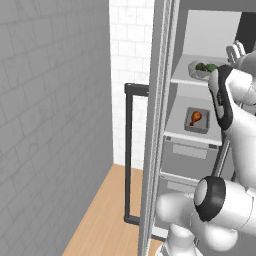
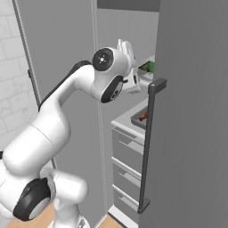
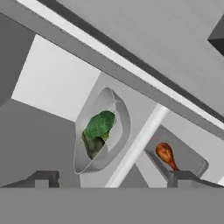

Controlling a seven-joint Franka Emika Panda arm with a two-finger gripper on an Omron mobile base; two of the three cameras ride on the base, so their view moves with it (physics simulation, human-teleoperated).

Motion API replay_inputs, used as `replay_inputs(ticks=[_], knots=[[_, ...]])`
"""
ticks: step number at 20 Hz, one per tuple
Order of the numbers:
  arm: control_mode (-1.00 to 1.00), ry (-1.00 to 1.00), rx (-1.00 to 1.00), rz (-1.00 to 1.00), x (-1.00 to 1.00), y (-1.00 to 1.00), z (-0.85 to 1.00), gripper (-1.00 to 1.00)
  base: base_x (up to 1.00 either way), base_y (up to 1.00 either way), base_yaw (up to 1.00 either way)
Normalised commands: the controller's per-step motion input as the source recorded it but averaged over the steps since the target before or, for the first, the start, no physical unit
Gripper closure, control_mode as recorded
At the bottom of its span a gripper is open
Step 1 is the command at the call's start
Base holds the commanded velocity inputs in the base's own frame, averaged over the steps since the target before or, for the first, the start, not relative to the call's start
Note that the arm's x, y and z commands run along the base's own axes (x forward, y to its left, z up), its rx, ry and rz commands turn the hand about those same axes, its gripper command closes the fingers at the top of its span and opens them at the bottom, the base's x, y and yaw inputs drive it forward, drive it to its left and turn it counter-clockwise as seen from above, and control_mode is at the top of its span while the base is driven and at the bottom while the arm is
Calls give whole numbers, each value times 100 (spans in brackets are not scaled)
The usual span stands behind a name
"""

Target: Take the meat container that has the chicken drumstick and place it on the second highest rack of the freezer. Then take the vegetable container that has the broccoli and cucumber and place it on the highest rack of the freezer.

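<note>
The freezer [image 1: 176, 150] stands open. On its highest rack sits the vegetable container [image 3: 120, 131], a pale bowl [image 1: 196, 73] with the broccoli [image 3: 101, 123] and the dark cucumber [image 3: 91, 146] in it. One rack lower, the meat container [image 1: 198, 127] holds the chicken drumstick [image 1: 195, 118], which also shows as an orange-brown piece [image 3: 165, 153] in the hand view. My gripper [image 3: 114, 179] is open, drawn back a little from the bowl, its fingertips [image 3: 43, 177] spread wide with nothing between them.
The open freezer door [image 1: 156, 130] with its dark bar handle [image 1: 129, 150] stands left of the arm. A second grey door with a dark handle [image 2: 148, 142] is close on the right. Grey drawers [image 1: 187, 160] lie below the racks. A tiled wall [image 1: 50, 125] bounds the left.
</note>
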Motion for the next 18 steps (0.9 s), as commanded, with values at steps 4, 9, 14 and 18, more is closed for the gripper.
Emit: replay_inputs(ticks=[4,9,14,18], knots=[[-100,0,0,0,-100,24,25,-100,0,0,0],[-100,0,0,0,-100,22,3,-100,0,0,0],[-100,0,0,0,-97,33,-12,-100,0,0,0],[-100,0,0,0,-92,36,-12,-100,0,0,0]])
